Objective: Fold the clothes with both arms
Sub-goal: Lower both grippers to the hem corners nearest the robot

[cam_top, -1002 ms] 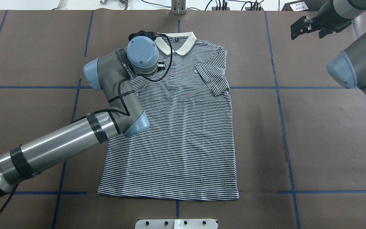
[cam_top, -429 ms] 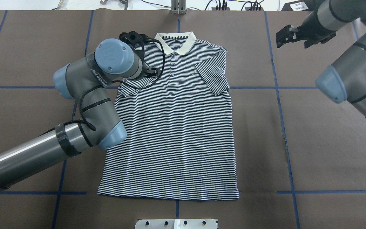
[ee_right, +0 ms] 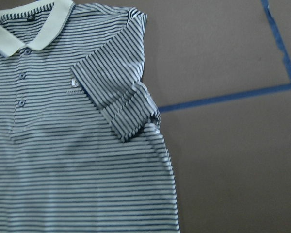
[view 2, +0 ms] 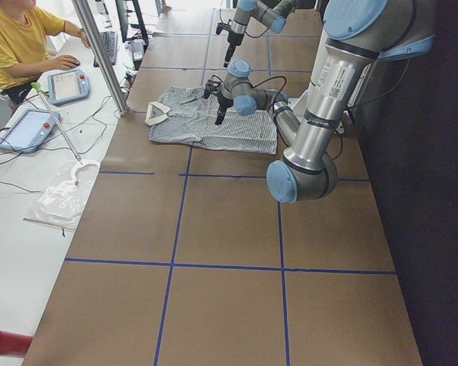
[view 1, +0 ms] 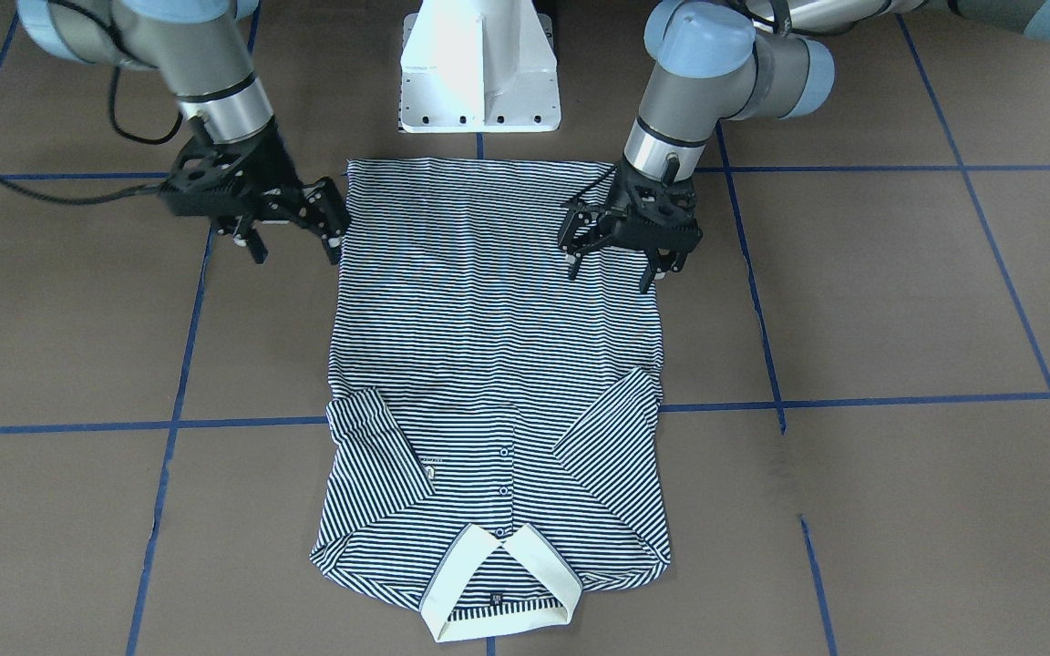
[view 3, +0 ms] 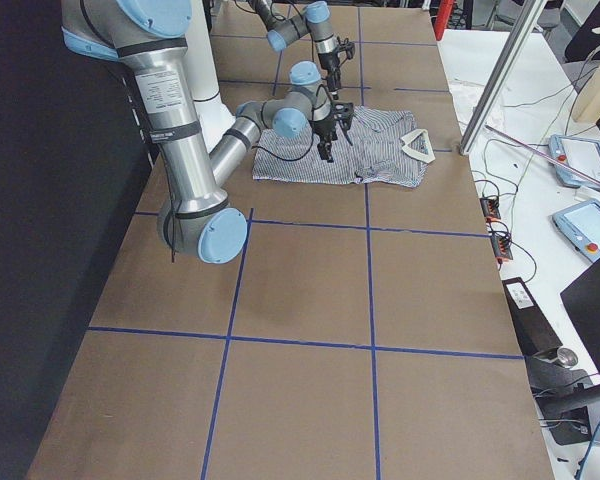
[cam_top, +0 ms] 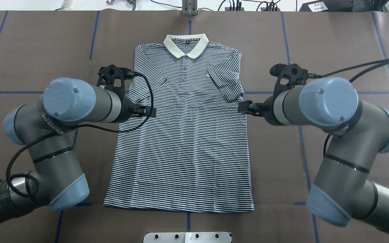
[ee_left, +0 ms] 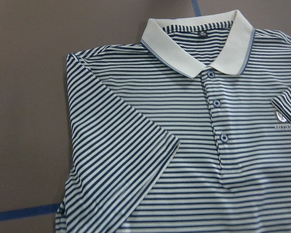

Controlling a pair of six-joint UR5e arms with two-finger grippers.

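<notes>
The table (cam_top: 29, 44) is covered in brown paper, marked into squares by blue tape (cam_top: 12, 92). Beyond its far edge run a white bench and loose cables (cam_top: 235, 5). In the left side view an operator (view 2: 19, 38) in yellow sits at that bench beside two pendants (view 2: 67, 84), a metal post (view 2: 99, 53) and a clear bag (view 2: 61, 198).

The left arm (cam_top: 56, 135) comes in low at the overhead view's left. Its wrist and a looping black cable (cam_top: 149, 98) hide part of the shirt's left edge. The left gripper (view 1: 612, 269) hangs over that edge below the sleeve, fingers spread apart, holding nothing.

The shirt (cam_top: 187, 141) lies flat and face up at the table's middle, collar (cam_top: 186, 47) away from the robot, hem toward it. Both sleeves are folded in across the chest: the left sleeve (cam_top: 144, 89) and the right sleeve (cam_top: 226, 82), the latter just beside the badge (cam_top: 208, 75). The white base (view 1: 479, 68) stands just behind the hem.

The right gripper (view 1: 297, 253) is also spread and holds nothing. It sits just outside the shirt's right edge, with one finger (view 1: 334, 239) near the cloth. The right arm (cam_top: 343, 135) bends in from the overhead view's right, covering the table beside the shirt.
</notes>
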